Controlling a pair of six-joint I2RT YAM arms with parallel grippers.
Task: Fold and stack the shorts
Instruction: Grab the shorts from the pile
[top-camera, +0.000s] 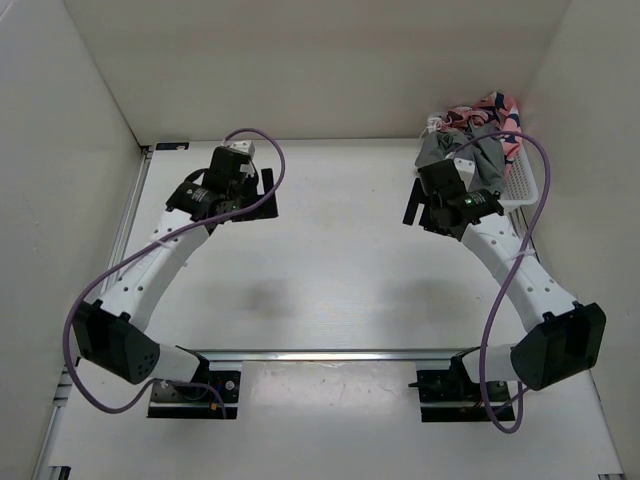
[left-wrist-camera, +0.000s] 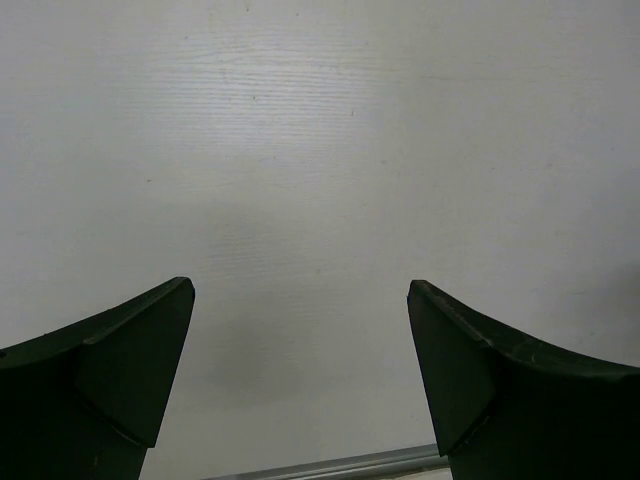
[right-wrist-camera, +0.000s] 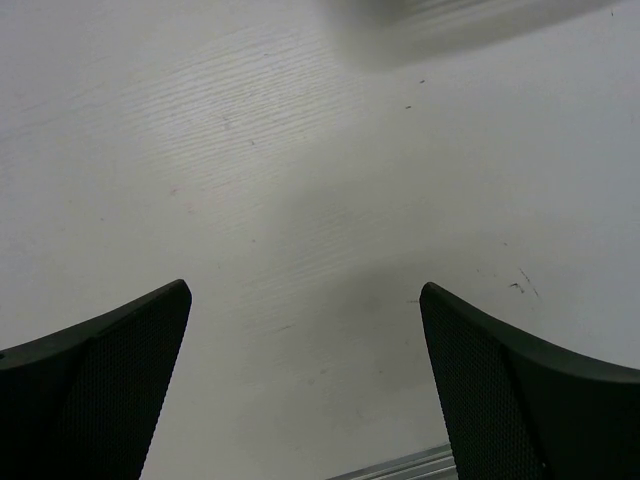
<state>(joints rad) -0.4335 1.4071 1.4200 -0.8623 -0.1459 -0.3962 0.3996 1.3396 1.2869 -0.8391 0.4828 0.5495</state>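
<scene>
Grey shorts (top-camera: 442, 150) lie crumpled in a white basket (top-camera: 522, 180) at the back right of the table, hanging over its left rim. My right gripper (top-camera: 418, 205) is open and empty over the bare table just in front and left of the basket; the right wrist view shows its open jaws (right-wrist-camera: 305, 288) above the white tabletop. My left gripper (top-camera: 262, 195) is open and empty at the back left, with only the tabletop between its fingertips in the left wrist view (left-wrist-camera: 300, 285). No shorts show in either wrist view.
Pink and patterned clothes (top-camera: 490, 104) are piled at the back of the basket. White walls enclose the table on the left, back and right. A metal rail (top-camera: 330, 355) runs across near the arm bases.
</scene>
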